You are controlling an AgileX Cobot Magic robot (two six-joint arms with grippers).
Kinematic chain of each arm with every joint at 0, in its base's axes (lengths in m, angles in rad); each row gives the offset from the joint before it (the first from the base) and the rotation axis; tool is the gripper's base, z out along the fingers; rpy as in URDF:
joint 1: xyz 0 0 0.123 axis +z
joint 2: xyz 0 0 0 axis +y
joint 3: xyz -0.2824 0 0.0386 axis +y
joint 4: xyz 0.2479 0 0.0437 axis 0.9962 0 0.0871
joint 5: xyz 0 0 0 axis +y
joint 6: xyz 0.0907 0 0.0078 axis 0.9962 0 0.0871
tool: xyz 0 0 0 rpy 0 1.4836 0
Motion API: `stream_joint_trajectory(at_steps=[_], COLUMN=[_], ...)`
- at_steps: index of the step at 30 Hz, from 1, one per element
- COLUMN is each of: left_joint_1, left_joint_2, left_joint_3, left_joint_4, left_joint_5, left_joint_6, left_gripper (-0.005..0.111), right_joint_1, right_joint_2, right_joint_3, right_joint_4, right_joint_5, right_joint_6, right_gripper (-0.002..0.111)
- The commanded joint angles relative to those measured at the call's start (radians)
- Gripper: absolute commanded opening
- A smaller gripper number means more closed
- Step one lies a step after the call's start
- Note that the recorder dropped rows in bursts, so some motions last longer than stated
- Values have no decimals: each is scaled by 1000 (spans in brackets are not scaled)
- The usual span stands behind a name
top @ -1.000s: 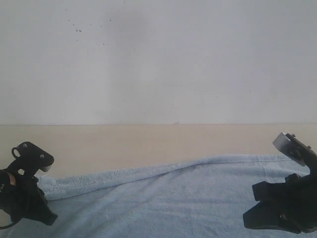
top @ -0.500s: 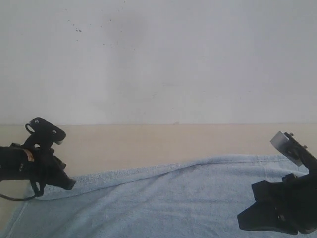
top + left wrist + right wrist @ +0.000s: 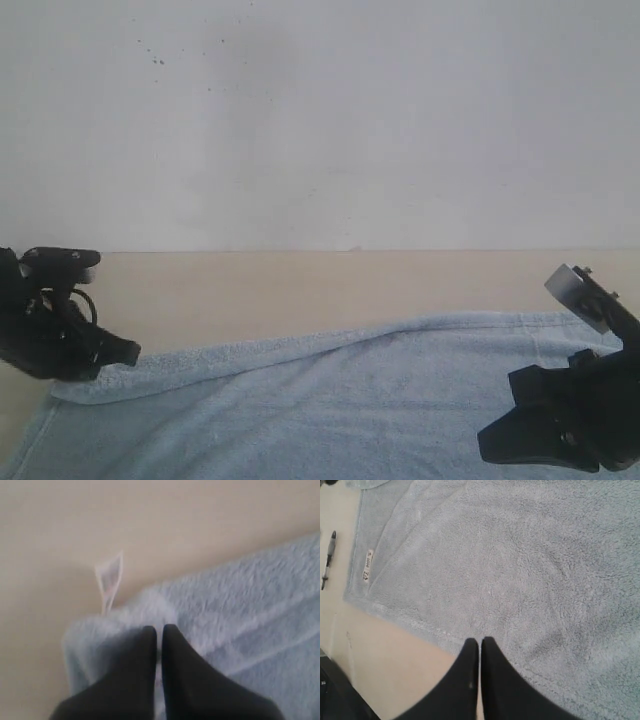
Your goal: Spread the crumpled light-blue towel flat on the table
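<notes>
**A:** Nearest us, the right gripper has its fingers pressed together with nothing between them, tips at the hem of the towel.

**B:** And that cloth lies broad and mostly smooth on the table. Its label shows near one corner, and there's a pen just off that edge.

**A:** So the bulk looks done. Over to the left gripper: fingers closed too, down on a bunched corner by a white loop.

**B:** Pinching cloth? Cannot tell, it's blurred.

**A:** What's left, I'd say, is that rumpled corner and the far edge, which runs rolled and wavy across.

**B:** Beyond it there's bare table, then the wall.
</notes>
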State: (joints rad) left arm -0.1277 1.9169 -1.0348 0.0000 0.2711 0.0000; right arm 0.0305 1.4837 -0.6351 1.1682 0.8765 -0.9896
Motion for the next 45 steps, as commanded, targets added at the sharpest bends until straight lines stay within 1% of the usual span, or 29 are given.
stream_joint_trajectory(at_steps=[1, 5, 9, 11, 13, 15, 17, 21, 24, 26, 31, 33, 35, 38, 39, 45], left_joint_1=[6, 6, 6, 6, 6, 6, 6, 6, 6, 6, 6, 6, 6, 6, 6, 6], left_joint_2=[-40, -77, -127, -133, -128, -116, -105, -103, -93, -75, -7, 5, 7, 7, 7, 7], left_joint_3=[-6, -6, -4, -2, 4, 7, 7, 5, 5, 5, 5, 5, 5, 5, 5, 5], left_joint_4=[-18, -13, 50, 50, 50, 58, 93, 98, 98, 94, 94, 94, 94, 94, 94, 85], left_joint_5=[210, 270, 323, 333, 330, 328, 324, 286, 259, 238, 187, 161, 131, 91, 78, -5], left_joint_6=[-50, -18, -16, -16, 17, 33, 28, -27, -27, -27, -27, -29, -29, -29, -29, -50], left_gripper=[4, 4, 4, 4, 6, 13, 24, 46, 54, 55, 54, 49, 35, 8, 4, 4], right_joint_1=[4, 4, 4, 4, 4, 4, 4, 4, 4, 4, 4, 4, 4, 4, 4, 4], right_joint_2=[-7, -7, -7, -7, -7, -7, -7, -7, -7, -7, -7, -7, -7, -7, -7, -7], right_joint_3=[-5, -5, -5, -5, -5, -5, -5, -5, -5, -5, -5, -5, -5, -5, -5, -5], right_joint_4=[22, 22, 31, 40, 44, 44, 44, 53, 58, 58, 58, 58, 58, 58, 60, 63], right_joint_5=[23, 23, 30, 38, 49, 61, 71, 74, 74, 74, 74, 74, 74, 74, 74, 74], right_joint_6=[-12, -12, -14, -14, -16, -17, -24, -33, -34, -34, -41, -47, -46, -46, -47, -51], right_gripper=[1, 1, 1, 1, 1, 1, 1, 1, 1, 1, 1, 1, 1, 1, 1, 1])
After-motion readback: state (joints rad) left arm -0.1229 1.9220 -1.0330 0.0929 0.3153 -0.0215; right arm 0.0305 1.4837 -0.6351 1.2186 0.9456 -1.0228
